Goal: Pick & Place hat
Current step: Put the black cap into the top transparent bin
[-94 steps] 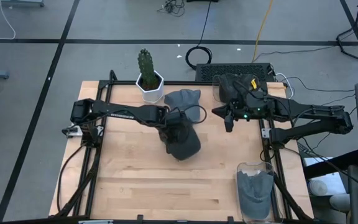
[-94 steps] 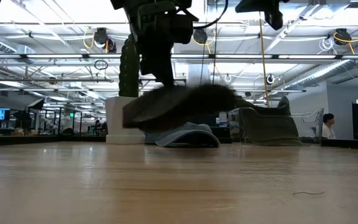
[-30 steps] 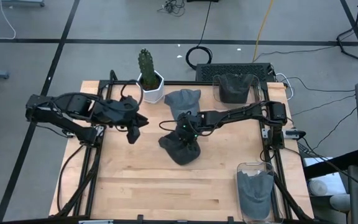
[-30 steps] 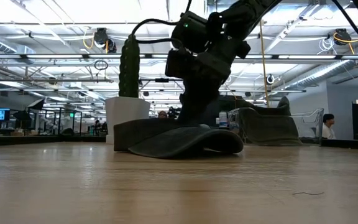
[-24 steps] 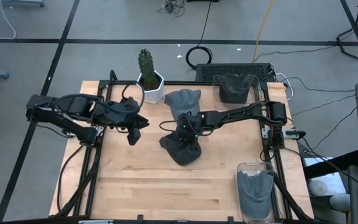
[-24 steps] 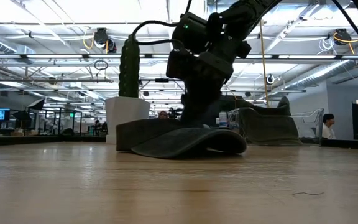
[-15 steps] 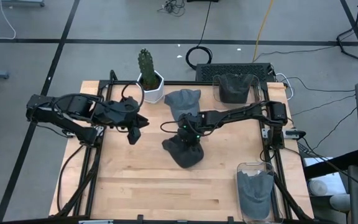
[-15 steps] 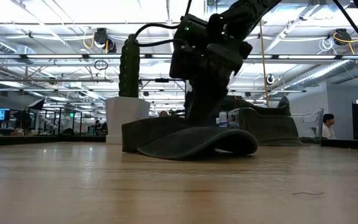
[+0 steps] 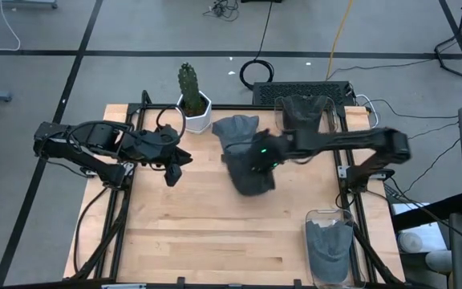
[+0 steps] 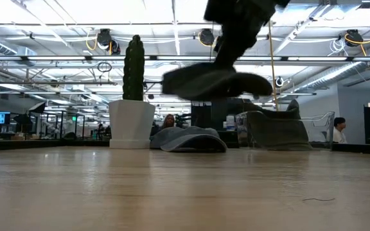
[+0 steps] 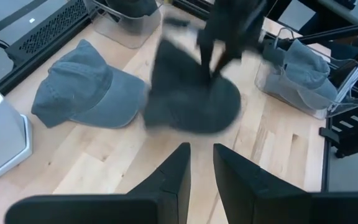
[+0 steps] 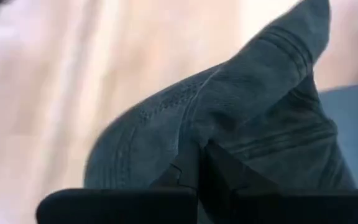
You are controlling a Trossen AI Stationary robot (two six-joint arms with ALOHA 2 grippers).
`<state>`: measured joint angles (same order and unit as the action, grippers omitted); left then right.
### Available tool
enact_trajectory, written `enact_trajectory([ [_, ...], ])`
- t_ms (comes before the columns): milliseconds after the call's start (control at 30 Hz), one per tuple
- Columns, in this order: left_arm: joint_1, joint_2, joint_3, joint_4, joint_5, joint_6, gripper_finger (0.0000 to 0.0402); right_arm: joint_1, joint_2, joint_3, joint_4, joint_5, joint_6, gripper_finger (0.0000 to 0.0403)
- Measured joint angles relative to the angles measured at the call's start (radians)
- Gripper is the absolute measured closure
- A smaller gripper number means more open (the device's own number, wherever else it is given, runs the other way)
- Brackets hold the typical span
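- Half a second back the dark grey cap (image 9: 251,172) sat on the table; the right gripper (image 9: 261,157), clamped on its crown, has raised it clear.
- Step: carrying; next, a bin (image 9: 328,250).
- Left gripper (image 11: 199,163) waits left, slightly parted, empty.

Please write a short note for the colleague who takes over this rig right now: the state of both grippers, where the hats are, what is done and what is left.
Right gripper: shut on the dark grey fabric cap, held in the air above the wooden table.
Left gripper: open, holding nothing, waiting over the table's left side.
A lighter grey cap lies flat beside the white cactus pot.
Two clear bins, one at the far edge and one at the near right corner, each hold a grey hat.
Done: pick. Left: place the held cap, probably in a bin.
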<state>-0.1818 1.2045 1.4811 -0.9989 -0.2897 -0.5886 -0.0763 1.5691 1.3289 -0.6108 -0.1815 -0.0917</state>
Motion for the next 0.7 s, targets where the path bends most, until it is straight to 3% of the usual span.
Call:
enact_trajectory([
  [200, 0.001, 0.0, 0.0, 0.0, 0.0, 0.003, 0.0325, -0.032, -0.203, 0.001, -0.151, 0.422, -0.132, 0.0402],
  [333, 0.001, 0.0, 0.0, 0.0, -0.002, 0.007, 0.0325, -0.121, -0.314, -0.016, -0.231, 0.587, -0.196, 0.0402],
  [500, 0.001, 0.0, 0.0, 0.003, -0.033, 0.008, 0.0325, -0.275, -0.438, -0.122, -0.184, 0.68, -0.293, 0.0402],
  [700, 0.003, 0.0, 0.001, 0.007, -0.056, 0.005, 0.0325, -0.41, -0.545, -0.348, 0.076, 0.68, -0.377, 0.0402],
])
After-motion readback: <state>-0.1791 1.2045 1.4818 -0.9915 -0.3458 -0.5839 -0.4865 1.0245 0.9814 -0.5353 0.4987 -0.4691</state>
